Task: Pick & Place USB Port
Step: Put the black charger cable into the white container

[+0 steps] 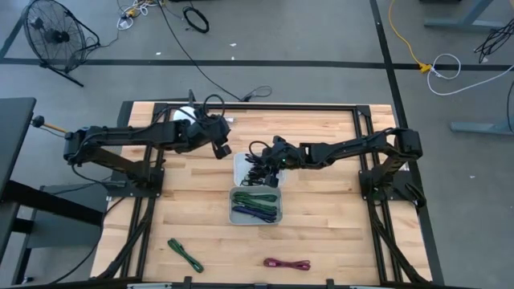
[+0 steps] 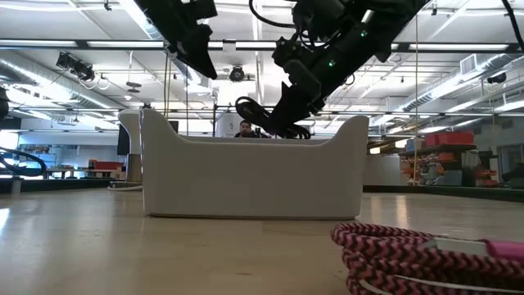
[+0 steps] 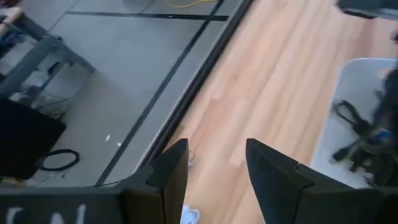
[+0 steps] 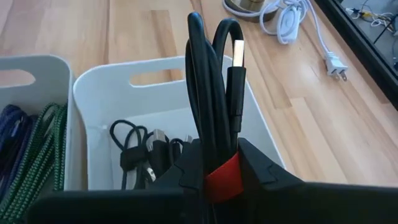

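A black USB cable (image 4: 214,87), folded into a long bundle with its metal plug showing near the top, stands upright between the fingers of the right gripper (image 4: 221,171). It hangs just above the far white bin (image 4: 161,87), which already holds several loose black cables (image 4: 146,152). The bundle looks light and floppy, so it will likely sag or unfold if held by one strand. The safest hold appears to be across the whole folded bunch near its middle, as now, not on the plug end. The right gripper is clenched narrowly on the bundle, pinching it near a red band at the finger bases. Next to this bin sits a near white bin (image 1: 255,205) holding green and blue braided cables (image 4: 37,146). The left gripper (image 3: 214,171) hovers above the wood table (image 3: 273,93) beside the far bin, its fingers partly open and holding nothing. A green cable (image 1: 185,254) and a red braided cable (image 2: 409,258) lie loose on the table's near edge.
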Action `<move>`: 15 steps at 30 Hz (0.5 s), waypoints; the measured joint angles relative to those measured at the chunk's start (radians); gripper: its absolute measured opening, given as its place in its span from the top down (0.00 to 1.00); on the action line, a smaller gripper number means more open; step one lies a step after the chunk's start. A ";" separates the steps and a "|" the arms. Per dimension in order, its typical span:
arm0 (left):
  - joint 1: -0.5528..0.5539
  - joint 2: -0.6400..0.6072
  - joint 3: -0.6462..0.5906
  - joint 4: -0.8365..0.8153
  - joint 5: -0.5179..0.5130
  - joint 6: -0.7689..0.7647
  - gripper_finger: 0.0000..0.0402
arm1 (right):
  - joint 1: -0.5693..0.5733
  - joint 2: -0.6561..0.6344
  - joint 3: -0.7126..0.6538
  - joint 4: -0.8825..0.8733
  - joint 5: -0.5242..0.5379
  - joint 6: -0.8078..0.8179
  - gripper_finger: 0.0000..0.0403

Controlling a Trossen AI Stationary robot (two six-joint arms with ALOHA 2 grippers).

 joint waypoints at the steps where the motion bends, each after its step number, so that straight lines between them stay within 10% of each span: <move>1: 0.000 0.000 0.000 -0.006 0.014 0.000 0.58 | 0.000 0.000 0.000 0.001 -0.001 0.012 0.87; 15: -0.030 0.001 0.000 -0.112 0.164 -0.021 0.58 | 0.000 0.000 0.000 0.002 -0.025 0.064 0.55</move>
